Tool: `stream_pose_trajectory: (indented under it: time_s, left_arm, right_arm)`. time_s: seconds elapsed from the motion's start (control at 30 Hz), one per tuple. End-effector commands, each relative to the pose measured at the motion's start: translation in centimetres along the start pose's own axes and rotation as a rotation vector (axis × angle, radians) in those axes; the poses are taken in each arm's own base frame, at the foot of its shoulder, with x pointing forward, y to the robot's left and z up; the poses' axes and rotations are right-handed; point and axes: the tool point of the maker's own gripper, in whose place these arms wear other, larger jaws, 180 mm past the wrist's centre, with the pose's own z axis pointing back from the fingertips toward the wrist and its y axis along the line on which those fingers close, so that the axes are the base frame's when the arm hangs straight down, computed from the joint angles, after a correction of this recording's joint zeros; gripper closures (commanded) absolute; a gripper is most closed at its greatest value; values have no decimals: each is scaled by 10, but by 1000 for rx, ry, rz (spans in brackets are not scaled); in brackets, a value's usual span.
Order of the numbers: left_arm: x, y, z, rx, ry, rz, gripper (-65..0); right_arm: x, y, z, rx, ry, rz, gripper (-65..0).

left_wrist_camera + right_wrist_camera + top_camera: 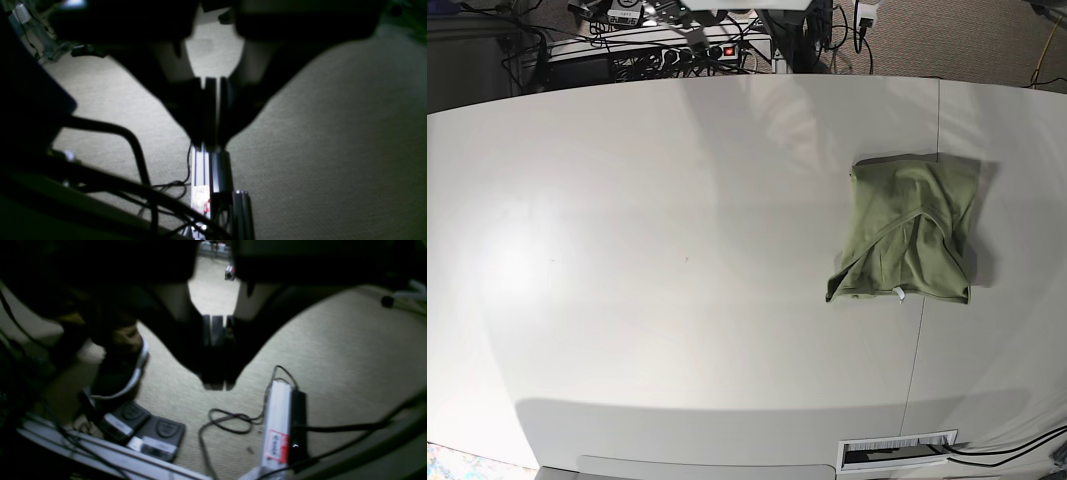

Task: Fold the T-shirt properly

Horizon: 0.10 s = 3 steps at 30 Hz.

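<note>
White table [677, 250]: the T-shirt [907, 230] lies bunched at three o'clock, limp and light; we'd pinch a hem corner. Left gripper [211, 110] and right gripper [217, 350] jaws closed, empty.

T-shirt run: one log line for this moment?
T-shirt: folded, on table | left gripper: shut, empty | right gripper: shut, empty

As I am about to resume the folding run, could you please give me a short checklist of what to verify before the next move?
1. T-shirt on the table: ok, lying on the base view's right, already folded into a compact shape.
2. Fold neatness: not ok, lower edge uneven, white tag showing.
3. Left end effector shut and empty: ok.
4. Right end effector shut and empty: ok.
5. Arms over the table: not ok, both wrist views show carpet.
</note>
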Motion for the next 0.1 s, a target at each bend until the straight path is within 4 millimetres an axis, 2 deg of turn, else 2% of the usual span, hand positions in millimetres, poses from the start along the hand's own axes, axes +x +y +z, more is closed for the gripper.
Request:
stream_pose_trajectory:
  time_s: [0.0,0.07]
  left_arm:
    - [-1,-13,0,-27,-11,12,0]
    - [-2,-11,0,-26,-11,11,0]
  right_arm:
    - [-4,-7,1,-13,6,-10,0]
    - [-4,-9,1,-11,5,-36,0]
